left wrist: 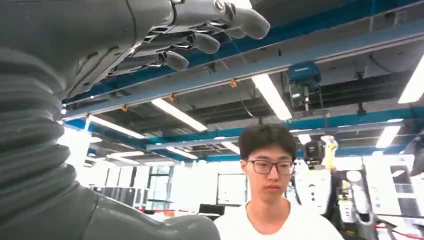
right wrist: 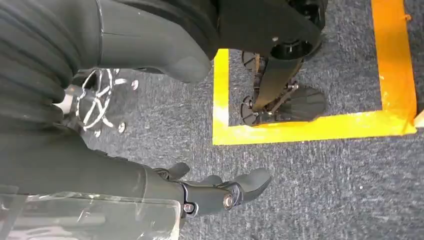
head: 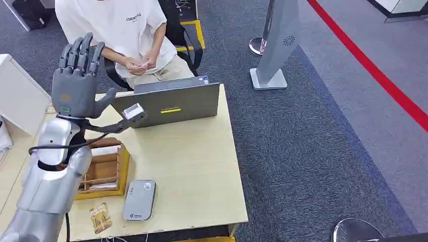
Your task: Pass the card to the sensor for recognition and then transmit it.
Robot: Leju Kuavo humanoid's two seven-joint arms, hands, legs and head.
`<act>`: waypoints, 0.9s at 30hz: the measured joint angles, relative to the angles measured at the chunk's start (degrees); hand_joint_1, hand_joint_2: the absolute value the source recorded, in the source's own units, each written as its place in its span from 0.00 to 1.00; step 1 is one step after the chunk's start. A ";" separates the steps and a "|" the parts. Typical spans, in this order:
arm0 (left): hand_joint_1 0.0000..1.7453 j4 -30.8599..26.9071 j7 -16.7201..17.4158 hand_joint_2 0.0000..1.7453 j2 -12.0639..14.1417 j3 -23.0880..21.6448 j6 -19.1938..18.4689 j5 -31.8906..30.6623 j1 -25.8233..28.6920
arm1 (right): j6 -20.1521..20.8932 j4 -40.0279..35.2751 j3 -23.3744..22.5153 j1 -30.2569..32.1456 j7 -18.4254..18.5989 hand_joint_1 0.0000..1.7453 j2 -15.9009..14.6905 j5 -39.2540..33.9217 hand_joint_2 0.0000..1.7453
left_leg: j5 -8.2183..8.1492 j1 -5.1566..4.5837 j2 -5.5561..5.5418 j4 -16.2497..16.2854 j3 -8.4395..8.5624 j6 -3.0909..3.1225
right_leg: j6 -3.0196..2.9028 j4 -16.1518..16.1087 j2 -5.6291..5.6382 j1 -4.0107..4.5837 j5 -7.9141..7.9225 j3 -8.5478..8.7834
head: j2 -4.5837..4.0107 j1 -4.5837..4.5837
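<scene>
My left hand (head: 76,80) is raised above the table's far left, fingers upright and apart, holding nothing. In the left wrist view its fingers (left wrist: 200,37) hang loosely bent against the ceiling. A grey flat sensor (head: 139,199) lies near the table's front edge. Beside it stands a wooden card box (head: 103,171) with white cards (head: 106,150) in it. My right hand (right wrist: 220,192) hangs over the carpet floor with nothing in it. A person (head: 118,25) sits behind the table, hands (head: 137,63) together on something small that I cannot make out.
A grey laptop (head: 169,101) stands open at the table's far edge, its back to me. A small brown packet (head: 100,218) lies at the front left of the wooden table (head: 192,166). A grey stand (head: 275,45) is on the carpet to the right.
</scene>
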 joint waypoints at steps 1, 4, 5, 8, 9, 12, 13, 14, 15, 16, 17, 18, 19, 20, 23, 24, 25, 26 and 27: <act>0.00 -2.88 0.00 1.00 0.48 -0.15 -0.48 0.13 2.25 | -0.09 0.00 -0.42 0.15 -0.17 0.00 0.00 -0.24 1.00 | 0.00 0.01 -0.02 0.00 0.00 0.00 | -0.02 0.00 -0.03 0.00 -0.01 0.00 | 0.00 0.00; 0.00 -9.22 0.00 1.00 1.97 -0.70 -2.38 0.68 7.80 | -0.31 0.00 -1.53 0.35 -0.48 0.00 -0.02 -0.66 1.00 | -0.01 0.02 -0.03 -0.01 0.00 0.01 | -0.02 0.00 -0.02 0.01 -0.03 0.01 | 0.00 -0.02; 0.00 -11.05 0.13 1.00 2.56 -0.79 -2.82 0.94 9.53 | -0.33 0.00 -1.92 0.40 -0.48 0.00 -0.02 -0.83 1.00 | -0.01 0.02 -0.02 -0.02 0.00 0.01 | -0.03 0.00 -0.01 0.01 -0.03 0.00 | 0.00 -0.04; 0.00 -15.10 0.33 1.00 3.83 -0.85 -3.52 1.73 14.24 | -0.39 0.00 -2.88 0.68 -0.48 0.00 -0.09 -0.98 1.00 | -0.01 0.02 -0.03 -0.02 0.01 0.00 | -0.03 0.00 -0.02 0.01 -0.03 0.00 | 0.00 -0.04; 0.00 -16.03 0.33 1.00 4.20 -0.85 -3.65 1.81 15.26 | -0.39 0.00 -3.06 0.74 -0.48 0.00 -0.13 -0.96 1.00 | -0.01 0.02 -0.03 -0.02 0.00 0.00 | -0.03 0.00 -0.03 0.01 -0.03 0.00 | 0.00 -0.04; 0.00 -17.87 0.33 1.00 5.07 -0.85 -3.67 2.01 17.14 | -0.39 0.00 -3.71 0.74 -0.48 0.00 -0.17 -0.96 1.00 | 0.00 0.02 -0.08 -0.02 0.00 0.00 | -0.03 0.00 -0.05 0.01 -0.03 0.01 | 0.00 -0.04; 0.00 -18.24 0.33 1.00 5.29 -0.85 -3.76 2.08 17.55 | -0.39 0.00 -3.74 0.75 -0.48 0.00 -0.20 -0.98 1.00 | 0.00 0.02 -0.08 -0.02 0.00 0.00 | -0.02 0.00 -0.05 0.01 -0.02 0.02 | 0.00 -0.04; 0.00 -18.92 0.33 1.00 5.40 -0.85 -4.50 2.47 17.97 | -0.46 0.00 -3.85 0.75 -0.48 0.00 -0.20 -1.00 1.00 | 0.00 0.01 -0.08 -0.02 0.00 0.00 | -0.02 0.00 -0.05 0.01 -0.02 0.03 | 0.00 -0.04; 0.00 -19.31 0.33 1.00 5.59 -0.85 -5.22 2.78 18.56 | -0.48 0.00 -4.06 0.74 -0.50 0.00 -0.20 -1.05 1.00 | 0.00 0.01 -0.07 -0.02 0.00 0.00 | -0.02 0.00 -0.04 0.01 -0.02 0.03 | 0.00 -0.04; 0.00 -19.64 0.33 1.00 5.75 -0.85 -5.95 3.12 19.40 | -0.48 0.00 -4.26 0.74 -0.55 0.00 -0.20 -1.14 1.00 | -0.01 0.01 -0.05 -0.02 0.01 0.00 | -0.02 0.00 -0.03 0.01 -0.02 0.04 | 0.00 -0.04; 0.00 -19.81 0.35 1.00 5.94 -0.85 -6.57 3.39 20.46 | -0.50 0.00 -4.48 0.76 -0.55 0.00 -0.22 -1.14 1.00 | -0.01 0.00 -0.03 -0.02 0.01 0.00 | -0.02 0.00 -0.02 0.01 -0.02 0.03 | 0.00 -0.07; 0.00 -19.92 0.44 1.00 6.16 -0.85 -6.88 3.69 21.52 | -0.59 0.00 -4.70 0.80 -0.46 0.00 -0.24 -1.11 1.00 | -0.01 0.01 -0.03 -0.02 0.01 0.00 | -0.02 0.00 -0.01 0.01 -0.02 0.03 | 0.00 -0.07; 0.00 -19.94 0.55 1.00 6.21 -0.85 -6.97 3.89 22.65 | -0.68 0.00 -4.91 0.82 -0.39 0.00 -0.24 -1.03 1.00 | -0.01 0.01 -0.05 -0.02 0.01 0.00 | -0.02 0.00 -0.03 0.01 -0.03 0.02 | 0.00 -0.04; 0.00 -19.94 0.74 1.00 6.29 -0.85 -7.01 4.15 23.70 | -0.74 0.00 -5.11 0.81 -0.35 0.00 -0.26 -0.96 1.00 | -0.02 0.01 -0.06 -0.02 0.00 0.02 | -0.02 0.00 -0.05 0.01 -0.03 0.02 | 0.00 -0.07; 0.00 -19.94 0.94 1.00 6.29 -0.63 -6.88 4.66 27.07 | -0.87 0.00 -5.37 0.82 -0.26 0.00 -0.33 -0.87 1.00 | -0.03 0.01 -0.06 -0.02 0.00 0.02 | -0.03 -0.01 -0.04 0.01 -0.04 0.02 | 0.00 -0.07; 0.00 -19.94 1.03 1.00 6.25 -0.48 -6.88 4.85 28.01 | -0.94 0.00 -5.49 0.83 -0.17 0.00 -0.33 -0.79 1.00 | -0.03 0.01 -0.06 -0.02 -0.01 0.02 | -0.02 -0.01 -0.04 0.01 -0.05 0.02 | 0.00 -0.07; 0.00 -19.94 1.05 1.00 6.10 -0.22 -6.88 4.96 29.10 | -1.03 0.00 -5.62 0.82 0.00 0.00 -0.33 -0.76 1.00 | -0.03 0.01 -0.06 -0.02 -0.01 0.02 | -0.02 -0.01 -0.04 0.01 -0.05 0.02 | 0.00 -0.07; 0.00 -19.94 1.14 1.00 5.96 0.05 -6.84 5.09 30.32 | -1.09 -0.02 -5.68 0.82 0.07 0.00 -0.33 -0.59 1.00 | -0.04 0.01 -0.06 -0.02 -0.01 0.02 | -0.02 -0.01 -0.04 0.01 -0.06 0.02 | 0.00 -0.09; 0.00 -19.94 1.27 1.00 5.70 0.44 -6.69 5.09 31.65 | -1.18 -0.02 -5.77 0.83 0.11 0.00 -0.35 -0.44 1.00 | -0.04 0.01 -0.04 -0.03 -0.01 0.02 | -0.02 -0.01 -0.03 0.01 -0.06 0.02 | 0.00 -0.07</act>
